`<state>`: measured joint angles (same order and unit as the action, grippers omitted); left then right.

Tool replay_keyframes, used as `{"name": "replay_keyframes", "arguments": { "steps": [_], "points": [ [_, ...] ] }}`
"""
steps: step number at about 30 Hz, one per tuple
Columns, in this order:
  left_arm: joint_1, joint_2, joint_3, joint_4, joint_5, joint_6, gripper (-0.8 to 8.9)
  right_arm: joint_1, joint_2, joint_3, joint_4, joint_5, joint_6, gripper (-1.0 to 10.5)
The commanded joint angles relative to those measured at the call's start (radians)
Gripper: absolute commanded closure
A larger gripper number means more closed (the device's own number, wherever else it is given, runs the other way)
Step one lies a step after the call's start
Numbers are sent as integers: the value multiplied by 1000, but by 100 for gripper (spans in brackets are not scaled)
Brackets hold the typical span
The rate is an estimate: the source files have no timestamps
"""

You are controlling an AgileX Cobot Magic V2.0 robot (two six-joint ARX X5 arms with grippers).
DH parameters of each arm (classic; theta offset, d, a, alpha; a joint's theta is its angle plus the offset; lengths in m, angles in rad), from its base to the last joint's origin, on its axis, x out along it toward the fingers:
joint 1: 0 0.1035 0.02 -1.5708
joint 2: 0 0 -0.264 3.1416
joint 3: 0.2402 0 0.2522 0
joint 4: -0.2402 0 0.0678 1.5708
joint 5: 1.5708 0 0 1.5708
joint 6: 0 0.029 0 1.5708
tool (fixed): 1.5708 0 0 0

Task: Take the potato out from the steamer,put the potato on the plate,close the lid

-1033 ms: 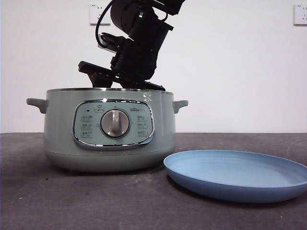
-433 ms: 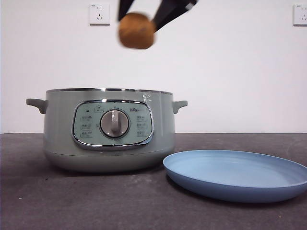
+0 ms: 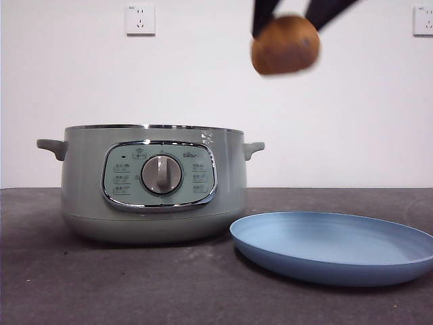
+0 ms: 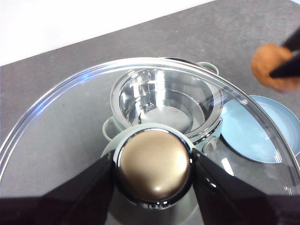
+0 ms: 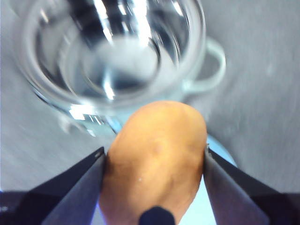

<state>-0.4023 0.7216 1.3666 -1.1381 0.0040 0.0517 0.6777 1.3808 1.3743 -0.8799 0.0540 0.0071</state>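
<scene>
The orange-brown potato hangs high in the air, up and to the right of the steamer, with my right gripper shut on it. In the right wrist view the potato fills the space between the jaws, with the open steamer below. My left gripper is shut on the lid's knob, holding the glass lid above the empty steamer. The light blue plate lies on the table right of the steamer. The left wrist view also shows the potato over the plate.
Dark grey tabletop runs in front of the steamer and plate. A white wall with two sockets stands behind. The steamer's side handles stick out left and right.
My right gripper rose out of the steamer with the potato and carried it rightward, from above the pot's middle to past its right edge. Steamer and plate stayed put.
</scene>
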Motion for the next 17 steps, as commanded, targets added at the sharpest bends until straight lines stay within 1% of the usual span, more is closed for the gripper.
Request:
{"name": "replay_keyframes", "arguments": {
  "steps": [1, 4, 8, 11, 13, 17],
  "points": [
    [-2, -11, 9, 45, 1, -3, 822, -29, -36, -139, 64, -5, 21, 964],
    [-2, -11, 9, 46, 1, -3, 822, -56, -59, -250, 128, -15, 21, 964],
    [-2, -11, 9, 45, 1, -3, 822, -100, -59, -373, 240, -84, 23, 964],
    [-2, -11, 9, 45, 1, -3, 822, -118, -54, -468, 356, -86, 33, 964],
    [-2, -11, 9, 45, 1, -3, 822, -128, -47, -512, 406, -90, 40, 964],
    [-2, -5, 9, 48, 1, -3, 822, -163, -27, -587, 496, -134, 44, 964]
  ]
}}
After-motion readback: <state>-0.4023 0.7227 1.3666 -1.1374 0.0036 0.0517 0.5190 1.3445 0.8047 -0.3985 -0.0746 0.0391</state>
